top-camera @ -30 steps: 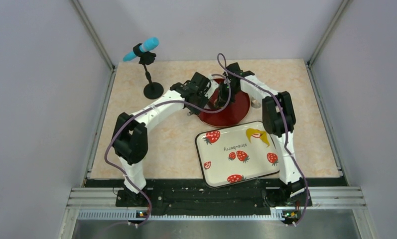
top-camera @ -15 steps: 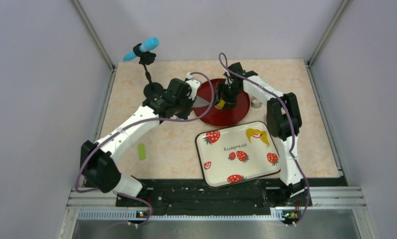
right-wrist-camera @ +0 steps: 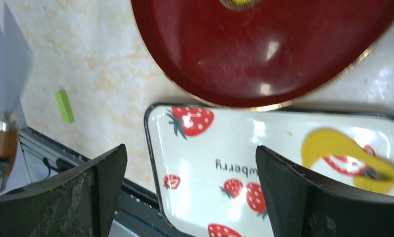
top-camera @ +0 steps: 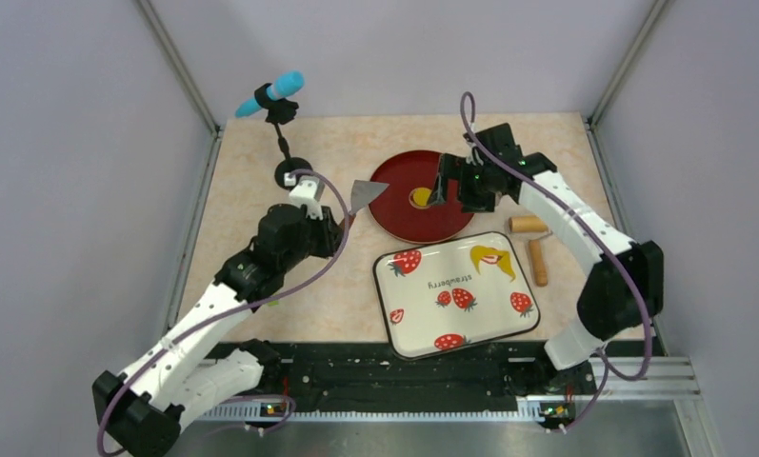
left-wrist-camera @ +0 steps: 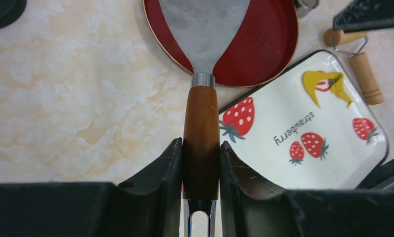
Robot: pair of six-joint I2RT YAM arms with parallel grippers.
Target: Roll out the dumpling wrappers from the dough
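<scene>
Left hand (left-wrist-camera: 201,150) withdrew; wrist view shows spatula (left-wrist-camera: 201,118) clamped.

Right gripper (top-camera: 440,190) newly wide, clear of dough (top-camera: 420,197).

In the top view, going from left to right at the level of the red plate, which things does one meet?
Microphone stand → spatula → red plate → wooden roller.

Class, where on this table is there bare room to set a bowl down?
Bare: between the left arm and the tray; the far strip behind the plate. Crowded: where plate, tray, roller and right gripper meet.
</scene>
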